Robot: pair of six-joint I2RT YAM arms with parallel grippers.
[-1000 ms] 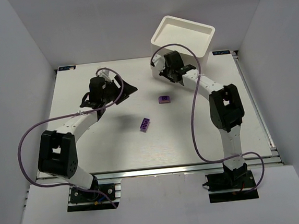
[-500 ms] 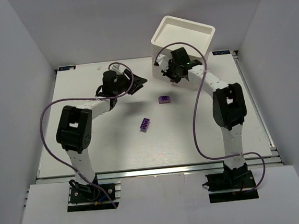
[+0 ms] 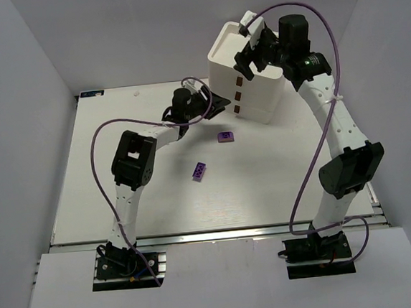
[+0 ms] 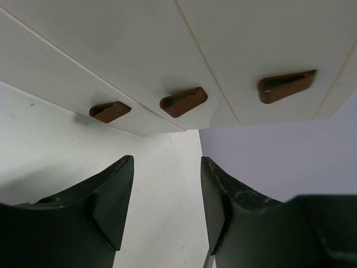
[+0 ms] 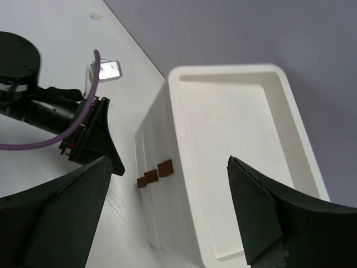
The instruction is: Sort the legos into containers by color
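Grippers [image 4: 167,167] [image 5: 170,162] 2, open; bins [image 3: 260,100] 3; legos [image 3: 225,136] [image 3: 198,171] 2.

it is bright here, with soft, even light from above. the flat white table [image 3: 251,186] has only pale grey shadows by the arms. up close, the left gripper's black fingers [image 4: 111,201] look dark and a little fuzzy.

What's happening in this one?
Lego sorting, with nothing gripped right now. The white bins stand nested in a stack at the far side of the table. The left tool is open, pointed at the stack's side where the brown marks show. The right tool hovers open above the top bin, which looks empty. Two purple legos lie loose on the table.
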